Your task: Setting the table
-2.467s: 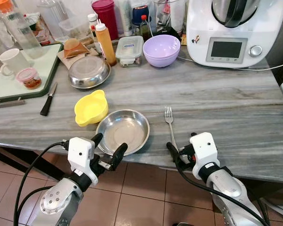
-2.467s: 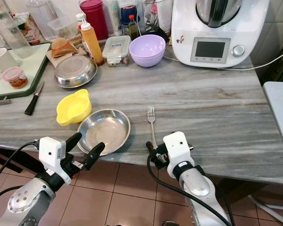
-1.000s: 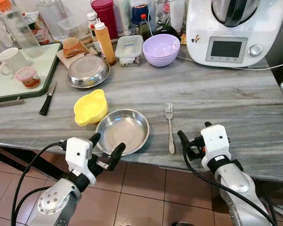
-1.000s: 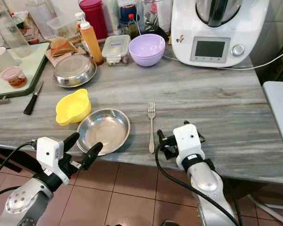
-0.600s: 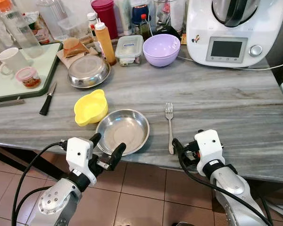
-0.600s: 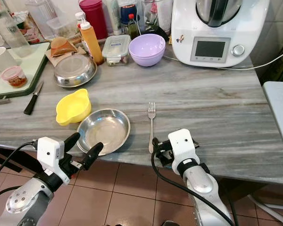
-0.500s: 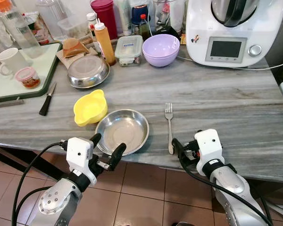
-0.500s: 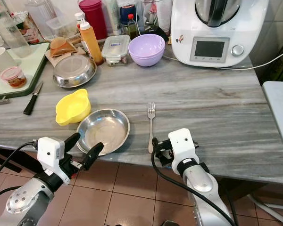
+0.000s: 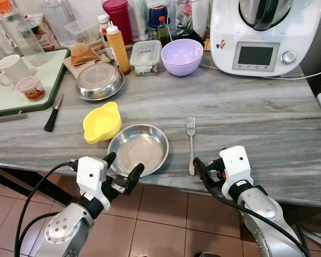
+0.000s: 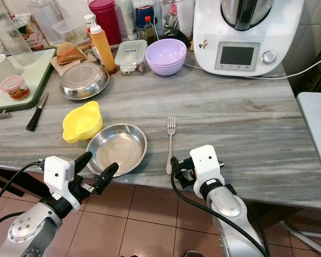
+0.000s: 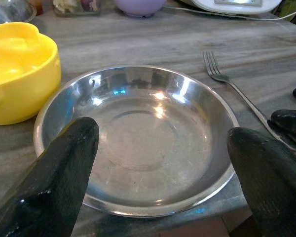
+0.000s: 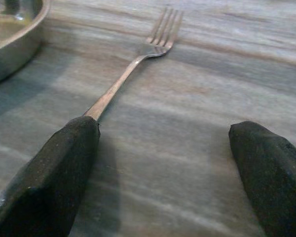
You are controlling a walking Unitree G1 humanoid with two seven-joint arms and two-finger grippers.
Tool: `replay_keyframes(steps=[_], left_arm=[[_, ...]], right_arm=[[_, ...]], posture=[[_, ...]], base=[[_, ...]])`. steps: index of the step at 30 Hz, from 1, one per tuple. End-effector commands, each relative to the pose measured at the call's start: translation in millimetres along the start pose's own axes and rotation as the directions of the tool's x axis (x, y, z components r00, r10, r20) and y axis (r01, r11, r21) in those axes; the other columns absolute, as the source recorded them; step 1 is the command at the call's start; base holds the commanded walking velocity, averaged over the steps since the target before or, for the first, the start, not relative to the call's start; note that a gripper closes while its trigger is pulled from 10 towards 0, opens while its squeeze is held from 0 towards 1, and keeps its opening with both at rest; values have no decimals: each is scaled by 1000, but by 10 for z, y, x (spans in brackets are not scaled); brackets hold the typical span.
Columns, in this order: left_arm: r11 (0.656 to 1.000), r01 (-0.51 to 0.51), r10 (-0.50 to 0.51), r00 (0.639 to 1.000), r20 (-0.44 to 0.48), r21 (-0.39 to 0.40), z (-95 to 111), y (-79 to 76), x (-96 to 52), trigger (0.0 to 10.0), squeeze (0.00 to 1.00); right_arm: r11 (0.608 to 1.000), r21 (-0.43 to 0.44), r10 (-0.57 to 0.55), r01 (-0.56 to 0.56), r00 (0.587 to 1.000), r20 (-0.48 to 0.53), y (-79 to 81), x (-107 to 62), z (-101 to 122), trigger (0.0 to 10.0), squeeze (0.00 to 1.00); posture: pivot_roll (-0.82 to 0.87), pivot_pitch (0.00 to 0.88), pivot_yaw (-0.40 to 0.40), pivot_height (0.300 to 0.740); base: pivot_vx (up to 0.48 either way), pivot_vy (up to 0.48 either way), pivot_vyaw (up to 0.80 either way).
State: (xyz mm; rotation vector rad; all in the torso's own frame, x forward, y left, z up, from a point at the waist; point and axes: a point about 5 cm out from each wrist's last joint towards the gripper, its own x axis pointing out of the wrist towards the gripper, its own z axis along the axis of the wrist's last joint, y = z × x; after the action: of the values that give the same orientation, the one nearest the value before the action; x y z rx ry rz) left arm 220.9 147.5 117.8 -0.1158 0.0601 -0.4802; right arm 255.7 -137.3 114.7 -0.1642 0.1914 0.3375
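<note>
A shallow steel plate lies near the front edge of the grey stone table. A fork lies just right of it, tines pointing away from me. My left gripper is open at the table's edge, one finger on each side of the plate's near rim. My right gripper is open and low at the fork's handle end. In the right wrist view the handle tip meets one finger; the other finger is well off to the side.
A yellow bowl touches the plate's far-left side. Behind stand an upturned steel bowl, a purple bowl, a lidded container, bottles and a white kitchen machine. A knife lies by a green-rimmed tray with a mug.
My right gripper, which had drawn off to the right, has come back left to the fork's handle end. The handle end sits slightly closer to the plate. The left gripper is unchanged.
</note>
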Motion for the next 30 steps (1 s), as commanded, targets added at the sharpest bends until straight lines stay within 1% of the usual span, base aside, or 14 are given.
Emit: replay_keyframes(steps=[1,8,12,14,15,16,19,22,24,30], left_arm=[[1000,-12,12,1000,-10,9,2,18,-17,10000,0],[1000,-11,11,1000,-10,9,-1,12,-18,10000,0],[1000,-15,16,1000,-11,10,-6,29,-38,10000,0],[1000,-15,15,1000,-9,9,3,36,-43,10000,0],[1000,-15,15,1000,-5,9,13,45,-48,10000,0],[1000,-15,15,1000,3,7,31,57,-51,10000,0],[1000,-16,16,1000,9,8,49,72,-60,10000,0],[1000,-18,18,1000,16,6,69,81,-62,10000,0],[999,-35,36,998,49,-14,132,90,-42,10000,0],[997,-78,80,993,87,-21,204,107,0,10000,0]], right_arm=[[996,31,79,-79,997,-17,157,28,-32,10000,0],[994,32,100,-100,995,-2,188,50,-4,10000,0],[997,32,74,-74,997,10,121,20,1,10000,0],[998,24,50,-51,998,35,76,2,33,10000,0],[1000,6,31,-31,998,63,45,-12,73,10000,0],[1000,-11,1,1,993,116,-2,-22,162,10000,0],[999,-23,-42,47,981,188,-60,-14,300,10000,0],[997,-25,-61,69,972,226,-91,7,389,10000,0],[996,-15,-79,85,962,260,-116,35,464,10000,0],[990,-30,-126,140,950,284,-170,60,496,10000,0]], posture=[[-96,146,129,740],[-95,146,131,740],[-95,143,126,740],[-95,143,126,740],[-96,141,125,740],[-96,141,125,740],[-98,138,125,740],[-97,132,123,740],[-95,124,114,740],[-91,115,107,740]], base=[[0,0,0],[0,0,0],[0,0,0],[0,0,0],[0,0,0],[0,0,0],[0,0,0],[0,0,0],[0,0,0],[0,0,0]])
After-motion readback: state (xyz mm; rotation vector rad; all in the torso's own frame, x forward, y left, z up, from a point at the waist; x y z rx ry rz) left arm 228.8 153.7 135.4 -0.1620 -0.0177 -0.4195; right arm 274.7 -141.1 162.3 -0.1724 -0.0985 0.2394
